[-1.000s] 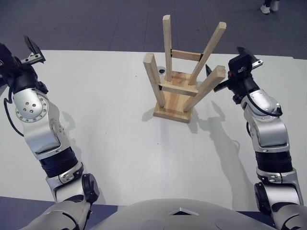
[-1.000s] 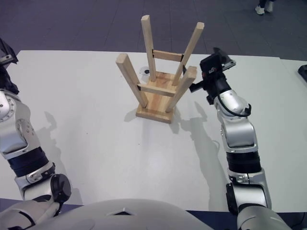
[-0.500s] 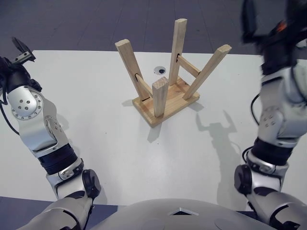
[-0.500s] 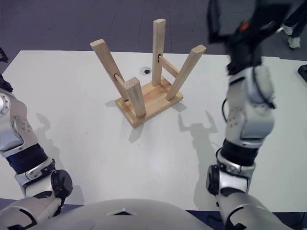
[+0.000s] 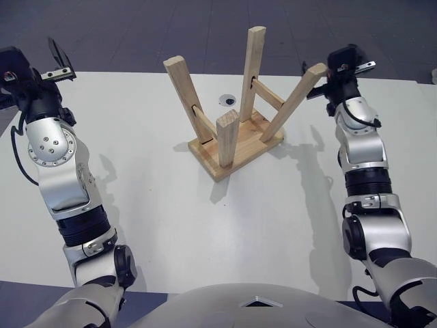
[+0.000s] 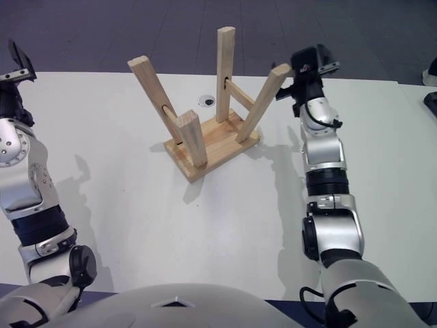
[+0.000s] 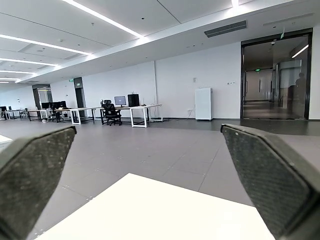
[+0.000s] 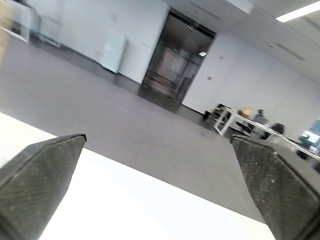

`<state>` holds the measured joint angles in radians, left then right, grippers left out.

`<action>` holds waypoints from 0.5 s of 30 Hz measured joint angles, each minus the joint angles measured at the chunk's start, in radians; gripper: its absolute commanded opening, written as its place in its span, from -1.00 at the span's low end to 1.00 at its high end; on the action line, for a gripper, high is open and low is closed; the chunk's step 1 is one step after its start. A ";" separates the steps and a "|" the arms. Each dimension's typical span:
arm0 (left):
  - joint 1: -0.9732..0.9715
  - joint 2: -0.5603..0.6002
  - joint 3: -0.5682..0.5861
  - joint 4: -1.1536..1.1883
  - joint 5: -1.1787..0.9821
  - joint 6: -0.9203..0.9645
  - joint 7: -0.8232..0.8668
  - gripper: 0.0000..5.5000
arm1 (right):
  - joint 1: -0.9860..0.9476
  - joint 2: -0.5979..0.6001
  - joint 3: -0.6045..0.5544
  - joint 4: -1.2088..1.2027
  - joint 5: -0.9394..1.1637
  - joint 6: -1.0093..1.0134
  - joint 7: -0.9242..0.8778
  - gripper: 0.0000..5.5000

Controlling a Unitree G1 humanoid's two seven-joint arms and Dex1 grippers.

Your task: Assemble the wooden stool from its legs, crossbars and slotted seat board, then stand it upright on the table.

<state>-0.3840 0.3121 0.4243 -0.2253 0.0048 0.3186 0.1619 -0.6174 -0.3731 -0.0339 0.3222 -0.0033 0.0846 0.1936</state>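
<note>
I see the stool [image 5: 235,149] upside down on the table [image 5: 171,225] at 12 o'clock, seat board flat, legs up. My right gripper [image 8: 159,141] hangs at 1 o'clock, just beside one leg [image 5: 290,104] tip, jaws released, empty. Left gripper [image 7: 149,129] sits at 10 o'clock, likewise released.

Pale wood stool [image 5: 240,145], white table [image 5: 177,225]
</note>
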 measured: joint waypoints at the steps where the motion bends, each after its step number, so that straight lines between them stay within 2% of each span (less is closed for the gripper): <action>1: 0.003 0.002 0.002 0.002 0.000 0.000 -0.001 0.96 | 0.020 0.005 -0.003 -0.033 0.014 0.008 0.011 0.96; 7: 0.034 0.005 -0.003 0.002 0.001 -0.001 -0.002 0.96 | 0.051 -0.036 -0.094 -0.091 0.012 0.099 -0.053 0.96; 10: 0.034 0.007 -0.004 0.003 0.001 -0.001 -0.002 0.96 | 0.097 -0.030 -0.071 -0.165 0.008 0.135 -0.030 0.96; 15: 0.032 0.030 0.006 0.015 -0.003 -0.001 -0.014 0.96 | 0.247 0.026 -0.001 -0.479 0.104 0.226 0.072 0.96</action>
<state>-0.3522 0.3417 0.4305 -0.2102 0.0019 0.3176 0.1477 -0.3701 -0.3474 -0.0352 -0.1565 0.1011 0.3110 0.2658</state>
